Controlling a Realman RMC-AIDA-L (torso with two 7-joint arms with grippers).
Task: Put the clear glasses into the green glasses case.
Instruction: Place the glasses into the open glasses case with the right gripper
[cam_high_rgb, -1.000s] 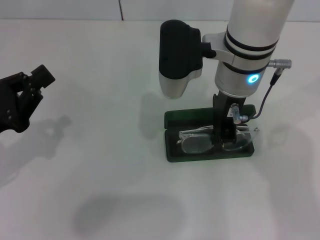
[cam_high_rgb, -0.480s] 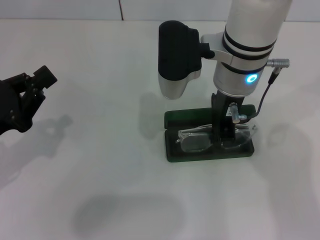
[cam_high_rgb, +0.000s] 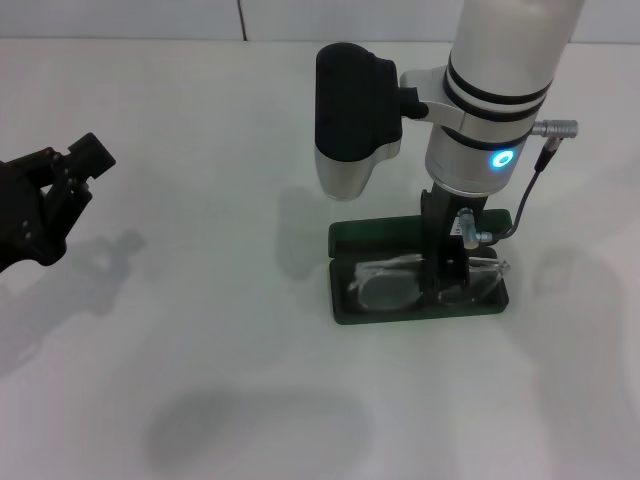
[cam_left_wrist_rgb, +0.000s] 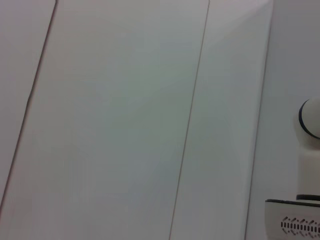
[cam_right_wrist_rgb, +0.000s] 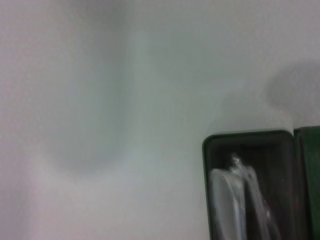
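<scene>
The right arm is a white cylinder with black bands and a glowing blue ring. A black-and-silver camera housing sits beside that ring, with a grey cable opposite. The left gripper is black.

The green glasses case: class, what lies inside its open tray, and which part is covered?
Inside the green glasses case lie the clear glasses, lenses visible. The right gripper reaches down over their middle, covering the bridge. The left gripper sits far off.

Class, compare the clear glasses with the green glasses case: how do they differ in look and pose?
The clear glasses are see-through and thin-framed; the green glasses case is opaque dark green with solid walls. The glasses lie inside; the case sits open around them on the table. Both are of similar length.
</scene>
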